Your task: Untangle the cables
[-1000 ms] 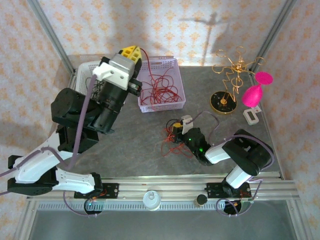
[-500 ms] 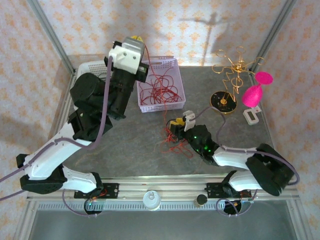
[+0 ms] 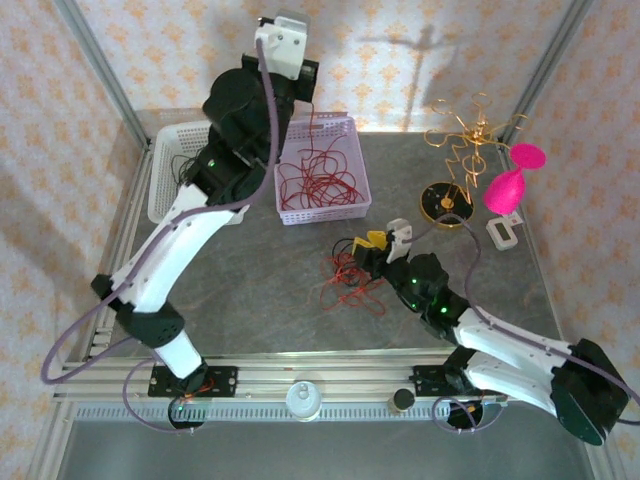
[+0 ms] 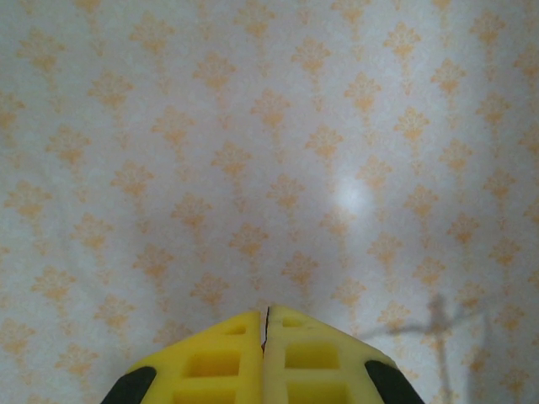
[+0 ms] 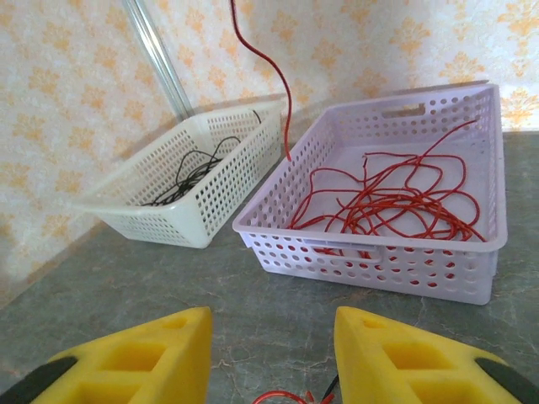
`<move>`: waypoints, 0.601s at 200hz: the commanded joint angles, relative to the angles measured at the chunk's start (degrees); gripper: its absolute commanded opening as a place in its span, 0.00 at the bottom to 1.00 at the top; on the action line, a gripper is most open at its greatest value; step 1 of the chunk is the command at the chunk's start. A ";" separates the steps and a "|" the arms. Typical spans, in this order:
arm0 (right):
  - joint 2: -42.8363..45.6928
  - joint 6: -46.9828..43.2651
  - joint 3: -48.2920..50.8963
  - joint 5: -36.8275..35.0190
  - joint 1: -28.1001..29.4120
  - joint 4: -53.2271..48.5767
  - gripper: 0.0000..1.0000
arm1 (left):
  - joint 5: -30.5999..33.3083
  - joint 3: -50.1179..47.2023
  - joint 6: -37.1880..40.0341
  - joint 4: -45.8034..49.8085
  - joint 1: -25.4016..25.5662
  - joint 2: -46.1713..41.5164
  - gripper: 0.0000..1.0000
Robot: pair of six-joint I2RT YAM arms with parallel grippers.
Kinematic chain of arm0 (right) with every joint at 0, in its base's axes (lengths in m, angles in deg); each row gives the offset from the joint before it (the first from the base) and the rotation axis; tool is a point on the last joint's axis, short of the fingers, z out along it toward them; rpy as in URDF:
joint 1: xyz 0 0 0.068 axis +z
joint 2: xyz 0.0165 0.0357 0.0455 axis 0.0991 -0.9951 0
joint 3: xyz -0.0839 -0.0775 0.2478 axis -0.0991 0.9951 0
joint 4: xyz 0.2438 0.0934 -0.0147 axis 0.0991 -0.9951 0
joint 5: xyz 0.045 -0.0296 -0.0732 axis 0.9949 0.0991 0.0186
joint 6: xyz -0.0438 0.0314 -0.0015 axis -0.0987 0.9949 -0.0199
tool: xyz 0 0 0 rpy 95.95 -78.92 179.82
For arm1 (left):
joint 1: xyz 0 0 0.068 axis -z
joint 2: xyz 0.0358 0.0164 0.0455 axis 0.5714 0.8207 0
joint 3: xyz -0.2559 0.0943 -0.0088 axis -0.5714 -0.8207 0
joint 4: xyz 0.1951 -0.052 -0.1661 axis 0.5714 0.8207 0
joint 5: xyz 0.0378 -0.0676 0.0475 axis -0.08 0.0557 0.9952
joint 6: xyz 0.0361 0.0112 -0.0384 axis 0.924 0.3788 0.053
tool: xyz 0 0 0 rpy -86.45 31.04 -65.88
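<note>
A: What is seen from above?
B: A red cable [image 3: 316,120] is held up out of the lilac basket [image 3: 352,208] by the left arm [image 3: 240,110]. A red-and-black tangle [image 3: 348,280] is spread just beside the right gripper [image 3: 368,243].
A: Left wrist?
B: The left gripper [image 4: 266,337] is pinched fully together.
A: Right wrist?
B: The fingers [image 5: 404,353] are parted, with nothing gripped. Black cables [image 5: 185,172] are seen in the white basket [image 5: 210,215].

No readable text, labels, numbers or signs on anything
</note>
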 commanded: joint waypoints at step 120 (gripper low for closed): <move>10.05 5.80 1.69 -6.78 -0.27 -13.82 0.46 | -20.75 -0.21 -27.39 -2.63 -16.13 23.09 0.00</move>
